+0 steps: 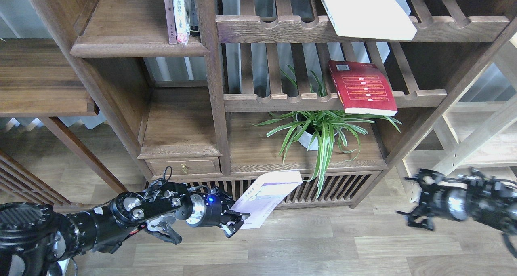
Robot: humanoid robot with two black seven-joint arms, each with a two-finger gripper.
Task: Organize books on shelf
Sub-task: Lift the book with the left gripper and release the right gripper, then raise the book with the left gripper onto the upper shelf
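Observation:
A pale lavender-white book [267, 196] hangs in front of the cabinet's low slatted base, and my left gripper [239, 222] is shut on its lower left corner. My right gripper [412, 202] is far off to the right above the floor, blurred, fingers spread open and holding nothing. A red book [361, 88] lies flat on the middle slatted rack. A white book [363, 9] lies on the top slatted rack, overhanging its front rail. The shelf [139, 49], a solid dark board with a rounded lip, is at the upper left.
Thin books [177, 13] stand at the shelf's right end against the upright post [212, 78]. A potted spider plant [319, 132] sits on the low board under the red book. A small drawer [183, 167] sits below the left cubby. A pale wood rack [476, 142] stands at the right.

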